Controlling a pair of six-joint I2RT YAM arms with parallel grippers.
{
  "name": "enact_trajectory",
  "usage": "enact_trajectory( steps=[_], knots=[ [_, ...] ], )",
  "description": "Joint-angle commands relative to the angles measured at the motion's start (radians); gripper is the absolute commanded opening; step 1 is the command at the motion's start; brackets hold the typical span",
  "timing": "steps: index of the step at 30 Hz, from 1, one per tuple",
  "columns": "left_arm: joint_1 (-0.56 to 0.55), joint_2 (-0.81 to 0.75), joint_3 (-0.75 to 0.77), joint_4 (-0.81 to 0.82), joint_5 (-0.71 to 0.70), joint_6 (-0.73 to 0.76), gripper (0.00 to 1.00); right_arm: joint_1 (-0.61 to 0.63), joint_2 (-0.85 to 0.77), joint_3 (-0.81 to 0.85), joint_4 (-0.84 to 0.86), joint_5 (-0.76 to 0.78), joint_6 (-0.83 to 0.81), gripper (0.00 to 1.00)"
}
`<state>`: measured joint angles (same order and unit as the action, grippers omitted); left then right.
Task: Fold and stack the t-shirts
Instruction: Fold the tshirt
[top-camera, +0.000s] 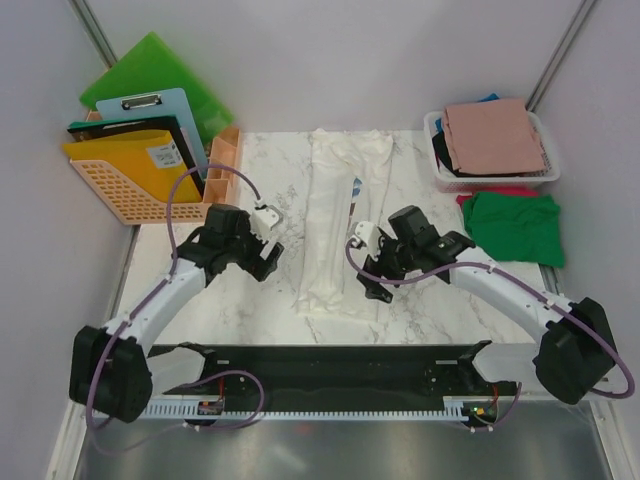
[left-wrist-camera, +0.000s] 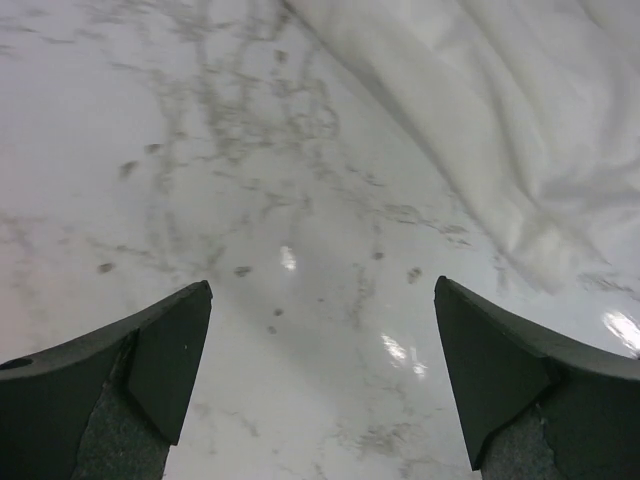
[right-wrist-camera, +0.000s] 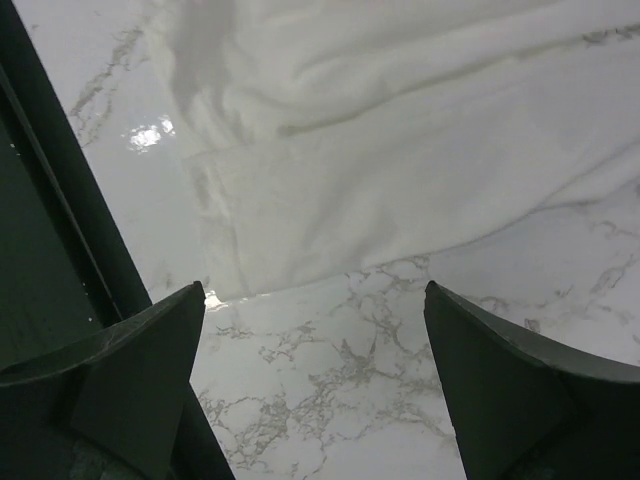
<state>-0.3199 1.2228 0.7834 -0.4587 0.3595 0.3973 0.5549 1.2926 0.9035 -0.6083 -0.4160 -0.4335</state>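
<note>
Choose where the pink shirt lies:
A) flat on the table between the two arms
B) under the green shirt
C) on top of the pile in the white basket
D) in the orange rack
C: the pink shirt lies on top of the clothes in the basket at the far right.

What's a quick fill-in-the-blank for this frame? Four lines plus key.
1. The left gripper and the right gripper are both ____, holding nothing.
2. The cream-white t-shirt lies on the table ____ the two grippers.
3. The top t-shirt in the white basket is ____.
4. The flat t-shirt just in front of that basket is ____.
Missing words: open; between; pink; green.
</note>
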Motion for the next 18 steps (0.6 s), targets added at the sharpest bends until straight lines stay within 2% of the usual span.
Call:
enact_trajectory(
  steps=[1,4,6,9,12,13,17,18],
  knots=[
    [0.01,-0.13,-0.05,0.208,-0.358,-0.032,1.0,0.091,-0.003,0.021,0.076,0.062,0.025,0.98],
    [0.031,-0.239,-0.073,0.273,-0.52,-0.008,1.0,0.114,0.077,0.086,0.047,0.002,0.015,0.98],
    [0.065,-0.363,-0.148,0.392,-0.621,0.006,1.0,0.146,0.117,0.109,0.089,0.008,0.035,0.98],
    [0.129,-0.497,-0.226,0.456,-0.712,0.008,1.0,0.247,0.145,0.109,0.175,0.136,0.061,0.98],
    [0.201,-0.563,-0.289,0.554,-0.799,0.017,1.0,0.338,0.189,0.107,0.234,0.219,0.081,0.98],
    [0.228,-0.568,-0.3,0.566,-0.807,0.009,1.0,0.359,0.201,0.107,0.24,0.23,0.085,0.98],
    [0.384,-0.56,-0.315,0.511,-0.697,-0.035,1.0,0.45,0.273,0.12,0.258,0.247,0.108,0.98],
    [0.393,-0.548,-0.314,0.506,-0.679,-0.04,1.0,0.471,0.286,0.118,0.266,0.247,0.11,0.98]
  ],
)
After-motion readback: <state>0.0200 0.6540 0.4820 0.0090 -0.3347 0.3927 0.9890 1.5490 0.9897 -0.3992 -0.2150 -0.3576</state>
